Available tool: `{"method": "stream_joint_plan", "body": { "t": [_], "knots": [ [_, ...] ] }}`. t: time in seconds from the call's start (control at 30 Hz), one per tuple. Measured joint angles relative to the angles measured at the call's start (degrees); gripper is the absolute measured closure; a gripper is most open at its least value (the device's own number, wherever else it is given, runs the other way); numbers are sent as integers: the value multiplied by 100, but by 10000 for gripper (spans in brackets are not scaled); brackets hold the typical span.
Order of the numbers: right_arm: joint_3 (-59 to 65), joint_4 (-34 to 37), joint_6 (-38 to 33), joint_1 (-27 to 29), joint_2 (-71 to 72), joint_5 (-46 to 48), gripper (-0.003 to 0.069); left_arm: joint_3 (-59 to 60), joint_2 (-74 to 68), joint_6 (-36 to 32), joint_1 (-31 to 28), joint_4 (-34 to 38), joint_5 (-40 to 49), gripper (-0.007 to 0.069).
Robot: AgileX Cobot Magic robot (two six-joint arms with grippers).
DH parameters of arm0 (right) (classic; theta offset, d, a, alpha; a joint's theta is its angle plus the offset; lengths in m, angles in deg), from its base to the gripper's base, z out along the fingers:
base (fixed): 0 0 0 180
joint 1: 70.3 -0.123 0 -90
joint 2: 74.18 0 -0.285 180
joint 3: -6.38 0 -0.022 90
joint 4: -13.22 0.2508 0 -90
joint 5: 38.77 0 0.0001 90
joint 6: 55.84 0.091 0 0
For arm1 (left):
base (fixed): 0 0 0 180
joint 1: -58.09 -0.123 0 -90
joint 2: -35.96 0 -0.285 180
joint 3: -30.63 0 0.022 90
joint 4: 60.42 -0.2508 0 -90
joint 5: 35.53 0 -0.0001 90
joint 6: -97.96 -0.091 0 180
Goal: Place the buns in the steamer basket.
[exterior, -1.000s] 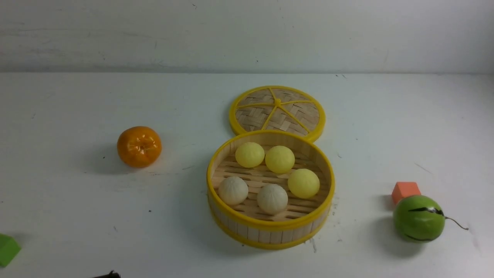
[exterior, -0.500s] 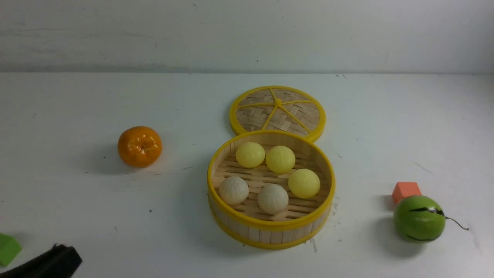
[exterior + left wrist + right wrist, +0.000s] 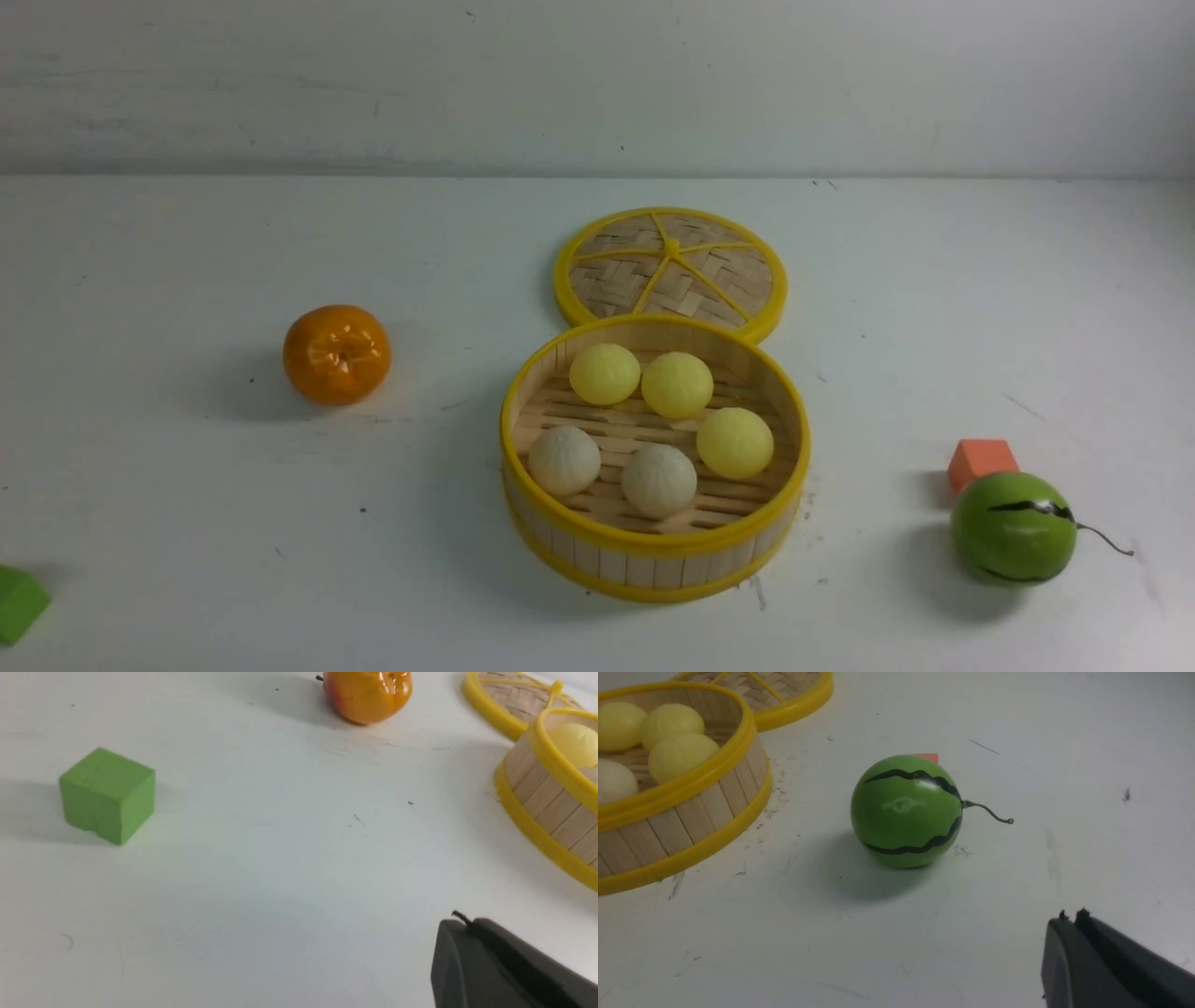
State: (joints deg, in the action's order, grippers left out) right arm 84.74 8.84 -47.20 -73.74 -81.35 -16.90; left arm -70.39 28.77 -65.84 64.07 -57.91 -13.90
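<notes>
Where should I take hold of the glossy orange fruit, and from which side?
Grip the glossy orange fruit across its rounded flanks, probably coming from above: it's squat and round, standing apart on the white table. The shiny skin may slip, so centre the pads.

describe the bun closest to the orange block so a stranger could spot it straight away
Find the round bamboo steamer basket near the table's middle. Inside sit five buns, and yours is the one furthest to the right. It is pale yellow, set nearer the robot than the other two yellow ones.
</notes>
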Motion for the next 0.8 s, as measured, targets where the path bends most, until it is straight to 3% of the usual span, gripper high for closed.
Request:
{"method": "stream_joint_plan", "body": {
  "t": [0.8],
  "knots": [
    [0,0,0,0,0,0,627,0,0,21,-5,0,-48,638]
  ]
}}
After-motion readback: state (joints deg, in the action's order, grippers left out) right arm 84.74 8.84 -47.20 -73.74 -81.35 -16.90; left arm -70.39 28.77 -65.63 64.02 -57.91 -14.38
